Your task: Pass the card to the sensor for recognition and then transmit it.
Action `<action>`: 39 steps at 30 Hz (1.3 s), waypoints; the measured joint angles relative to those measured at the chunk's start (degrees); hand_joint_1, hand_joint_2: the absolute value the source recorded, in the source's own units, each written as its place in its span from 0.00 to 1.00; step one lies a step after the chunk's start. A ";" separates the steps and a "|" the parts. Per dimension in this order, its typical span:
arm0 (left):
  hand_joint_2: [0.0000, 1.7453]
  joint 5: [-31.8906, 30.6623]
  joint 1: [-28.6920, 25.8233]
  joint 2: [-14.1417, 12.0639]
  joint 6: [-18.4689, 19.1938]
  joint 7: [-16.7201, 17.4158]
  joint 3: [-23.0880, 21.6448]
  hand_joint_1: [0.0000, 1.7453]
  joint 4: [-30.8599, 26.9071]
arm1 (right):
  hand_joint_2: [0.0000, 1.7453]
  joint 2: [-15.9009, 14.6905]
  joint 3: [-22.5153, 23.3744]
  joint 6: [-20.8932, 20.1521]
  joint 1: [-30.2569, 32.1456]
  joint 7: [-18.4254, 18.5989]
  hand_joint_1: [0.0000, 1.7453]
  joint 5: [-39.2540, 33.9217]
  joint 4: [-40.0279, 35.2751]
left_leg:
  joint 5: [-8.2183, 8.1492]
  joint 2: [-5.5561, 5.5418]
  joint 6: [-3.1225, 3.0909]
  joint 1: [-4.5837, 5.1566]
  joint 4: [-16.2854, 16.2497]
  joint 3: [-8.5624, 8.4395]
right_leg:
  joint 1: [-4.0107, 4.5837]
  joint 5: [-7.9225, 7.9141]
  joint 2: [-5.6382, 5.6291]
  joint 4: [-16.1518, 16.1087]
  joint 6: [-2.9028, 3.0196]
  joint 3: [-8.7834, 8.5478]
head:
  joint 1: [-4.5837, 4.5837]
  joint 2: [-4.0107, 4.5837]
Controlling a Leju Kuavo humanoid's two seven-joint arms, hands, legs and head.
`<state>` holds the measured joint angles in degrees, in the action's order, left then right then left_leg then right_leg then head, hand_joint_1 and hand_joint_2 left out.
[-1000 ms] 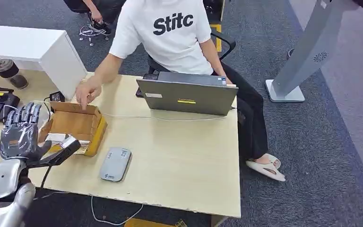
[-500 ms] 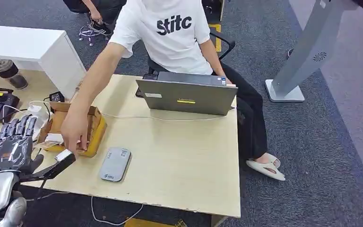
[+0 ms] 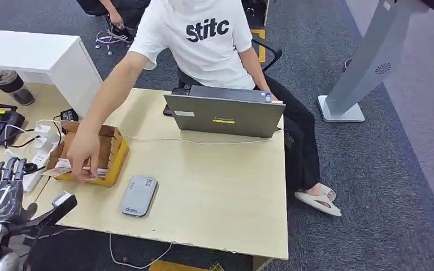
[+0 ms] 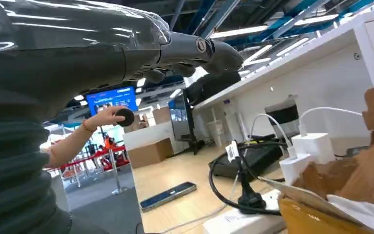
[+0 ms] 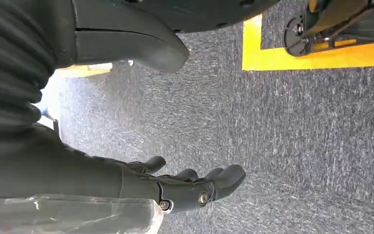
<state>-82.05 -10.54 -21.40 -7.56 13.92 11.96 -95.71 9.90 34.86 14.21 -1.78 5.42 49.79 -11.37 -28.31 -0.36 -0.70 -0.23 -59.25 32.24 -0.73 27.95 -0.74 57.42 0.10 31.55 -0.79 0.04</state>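
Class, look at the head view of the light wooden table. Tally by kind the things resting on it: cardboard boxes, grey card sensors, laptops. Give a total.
Cardboard box: 1
Grey card sensor: 1
Laptop: 1
Total: 3

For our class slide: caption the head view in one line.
Person's hand reaches into cardboard box; robot's left hand waits beside the table.

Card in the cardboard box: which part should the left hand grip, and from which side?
Probably the card's near edge, pinched from the robot's side: it lies flat at the cardboard box's near end. The person's hand covers part of it now.
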 joint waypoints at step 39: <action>1.00 -3.24 8.99 1.68 -3.43 -0.61 -2.99 0.00 13.07 | 1.00 0.09 0.02 -0.96 -0.19 0.04 0.00 3.02 0.00 | 0.00 0.04 0.00 -0.01 0.00 0.00 | 0.01 -0.01 -0.04 0.00 0.01 0.05 | -0.02 0.00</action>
<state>-85.29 -1.55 -19.71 -10.99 13.31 8.96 -82.64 9.99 34.88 13.25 -1.98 5.46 52.81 -11.37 -28.31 -0.32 -0.69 -0.24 -59.25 32.24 -0.72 27.94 -0.77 57.42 0.11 31.61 -0.81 0.04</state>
